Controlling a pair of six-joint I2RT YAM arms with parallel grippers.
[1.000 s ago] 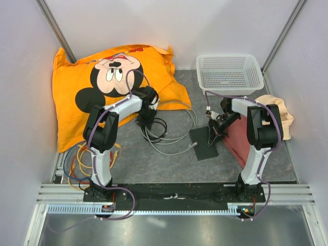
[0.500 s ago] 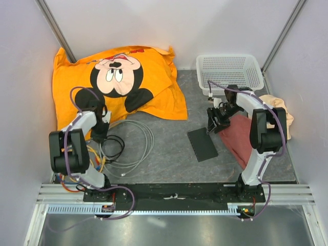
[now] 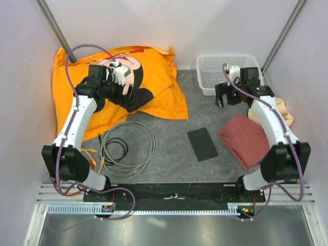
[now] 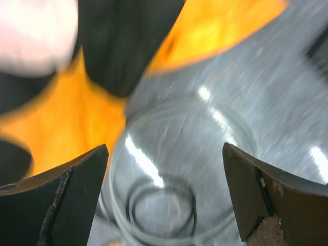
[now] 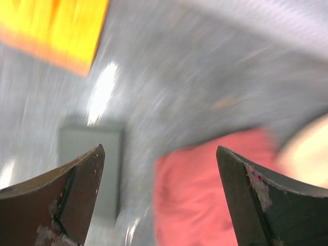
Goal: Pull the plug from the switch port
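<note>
Grey mat (image 3: pixel 169 128), white walls. Switch (image 3: pixel 202 144) lies flat mid-mat, near red cloth (image 3: pixel 246 138), well apart from grey cable coil (image 3: pixel 154 143) on left. No lead seen entering its sockets; plug itself too small to pick out. Judge: unplugging done. My left gripper (image 4: pixel 165 148) hangs over Mickey Mouse cloth (image 3: pixel 72 92), fingers spread, empty. My right gripper (image 5: pixel 160 149) hangs near white mesh basket (image 3: pixel 230 57), fingers spread, empty. Both lifted off work, likely so parts lie undisturbed.
</note>
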